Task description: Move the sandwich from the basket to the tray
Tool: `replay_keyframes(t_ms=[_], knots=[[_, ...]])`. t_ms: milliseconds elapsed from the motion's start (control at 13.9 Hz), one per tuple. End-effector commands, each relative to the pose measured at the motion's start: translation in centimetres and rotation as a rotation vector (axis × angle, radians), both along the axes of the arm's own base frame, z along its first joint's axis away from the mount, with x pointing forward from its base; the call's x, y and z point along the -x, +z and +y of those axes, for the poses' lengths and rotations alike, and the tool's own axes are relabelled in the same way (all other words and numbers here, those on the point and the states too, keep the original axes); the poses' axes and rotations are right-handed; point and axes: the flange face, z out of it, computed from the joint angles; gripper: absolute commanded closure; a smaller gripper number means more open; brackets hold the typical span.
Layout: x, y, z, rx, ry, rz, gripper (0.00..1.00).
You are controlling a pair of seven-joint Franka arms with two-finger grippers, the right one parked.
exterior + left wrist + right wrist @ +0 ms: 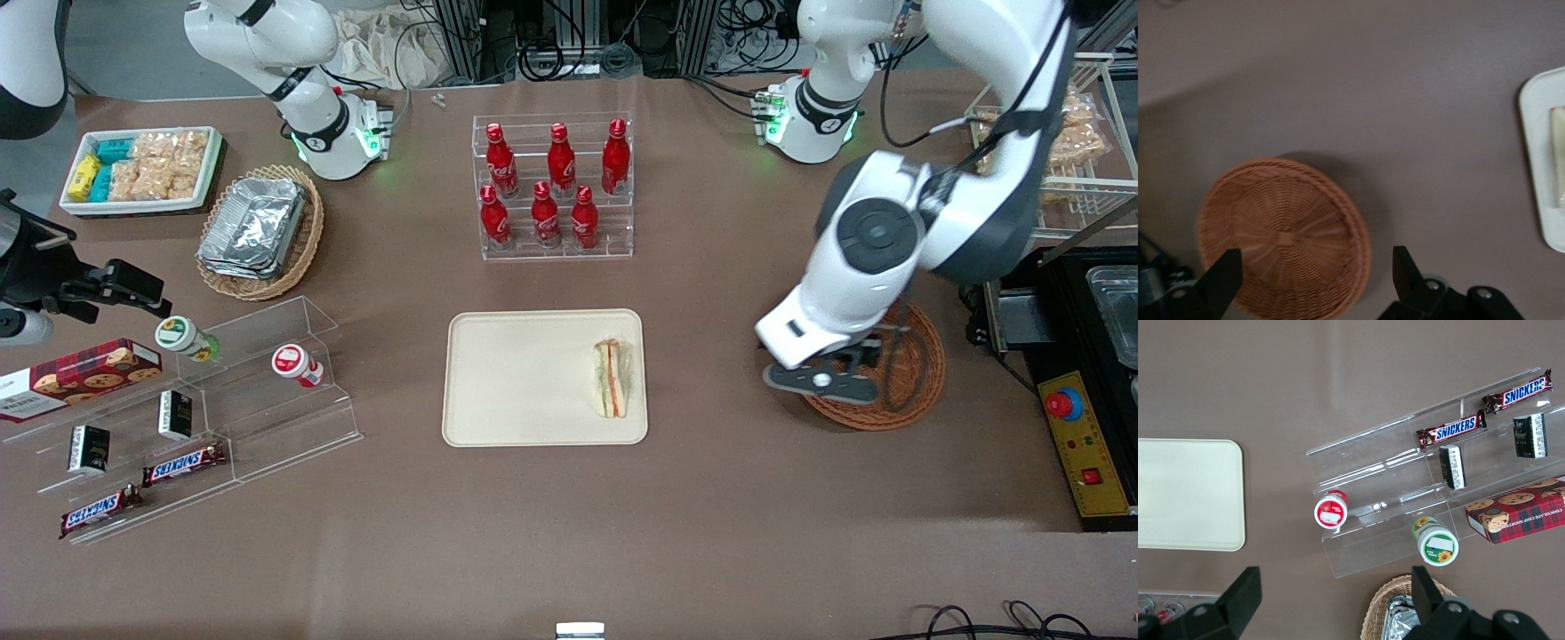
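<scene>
So the sandwich (611, 378) is already lying on the tray (498, 418), tucked against the tray edge that faces the basket (898, 400), cut side up so the orange, red and green layers show. Makes sense it sits there, since that edge is the nearest bit of tray coming from the basket, so my guess is it's the shortest carry. My gripper (1315, 270) is above the basket, over the part of its rim nearest the tray, fingers spread wide with nothing between them. Through my wrist cam the basket has only bare wicker inside. Judging by that, the job looks basically done and I'm moving fast, released. The tray sits well apart from the basket, with plain table between them.
</scene>
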Motion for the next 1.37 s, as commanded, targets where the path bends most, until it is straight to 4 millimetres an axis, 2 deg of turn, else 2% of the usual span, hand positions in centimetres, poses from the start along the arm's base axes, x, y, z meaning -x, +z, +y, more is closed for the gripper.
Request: replay_keyframes(t_ms=[0, 144, 360, 577, 793, 865, 937, 1081, 1297], knots=[[1.5, 3.8, 4.0, -0.069, 0.066, 0.004, 0.0], [1.4, 6.0, 5.6, -0.073, 0.111, -0.004, 0.0], [0.2, 7.8, 9.3, 0.071, 0.216, 0.003, 0.0], [-0.2, 8.7, 12.4, 0.091, 0.267, -0.005, 0.0], [-0.4, 9.2, 14.8, 0.086, 0.172, 0.033, 0.0], [-0.7, 9.9, 16.6, 0.086, 0.159, 0.027, 0.0], [-0.7, 10.0, 16.7, 0.096, 0.159, 0.036, 0.0], [-0.9, 10.8, 19.0, 0.161, 0.231, 0.03, 0.0], [-1.3, 10.7, 19.7, 0.191, 0.269, 0.027, 0.0]])
